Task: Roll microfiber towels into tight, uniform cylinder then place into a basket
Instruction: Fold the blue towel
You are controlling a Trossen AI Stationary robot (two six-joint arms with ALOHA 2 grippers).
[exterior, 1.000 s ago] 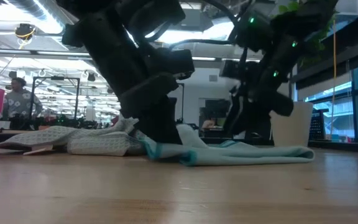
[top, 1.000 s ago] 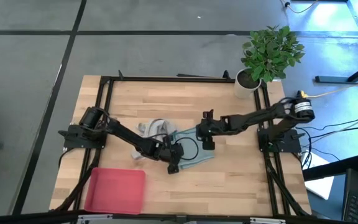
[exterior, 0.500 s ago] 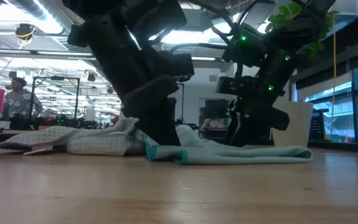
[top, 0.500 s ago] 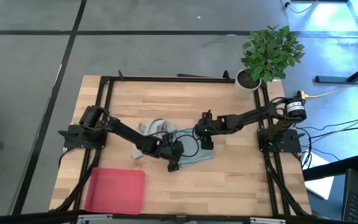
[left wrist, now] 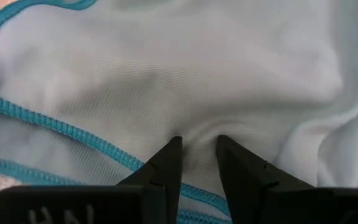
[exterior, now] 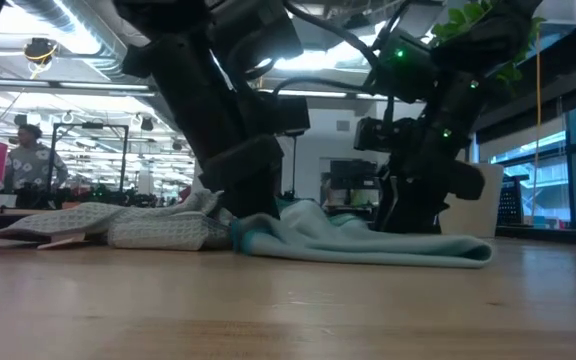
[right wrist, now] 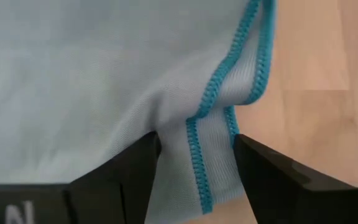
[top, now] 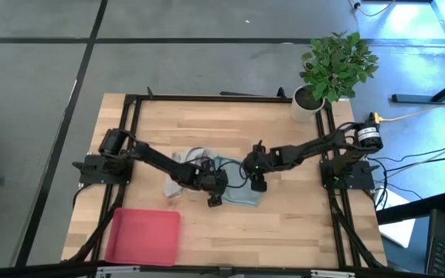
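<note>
1. The pale blue-teal towel (top: pixel 238 189) lies bunched near the middle of the bench (top: pixel 230 123), with both pincers on it. In the low view it forms a low, rumpled mound (exterior: pixel 368 243) on the wood, thicker at its left end and thinning to a flat edge at the right.
2. The left pincer (left wrist: pixel 196 149) is narrowed onto a pinched ridge of this towel's cloth; the fabric puckers up between the two dark fingers (left wrist: pixel 166 165), and a teal stitched hem runs just beside them.
3. The right pincer (right wrist: pixel 194 146) stands wide, its fingers (right wrist: pixel 138 162) bracketing a folded edge of the same towel where the teal hem doubles back; bare wood shows just beside that edge. The cloth fills the gap between the fingers.
4. From above, the left pincer (top: pixel 214 184) comes in from the left side and the right pincer (top: pixel 256 171) from the right, the two close together over the towel.
5. The light grey towel (top: pixel 185 164) lies crumpled just left of the blue one, touching it, partly under the left arm. In the low view it is a flattened heap (exterior: pixel 118 226).
6. The basket (top: pixel 143 235), a pink-red tray, sits at the near left corner of the bench, well apart from both towels, and holds nothing visible.
7. A potted plant (top: pixel 332 69) in a white pot stands at the far right corner.
8. A person (exterior: pixel 28 160) shows far off in the room behind, in the low view.
</note>
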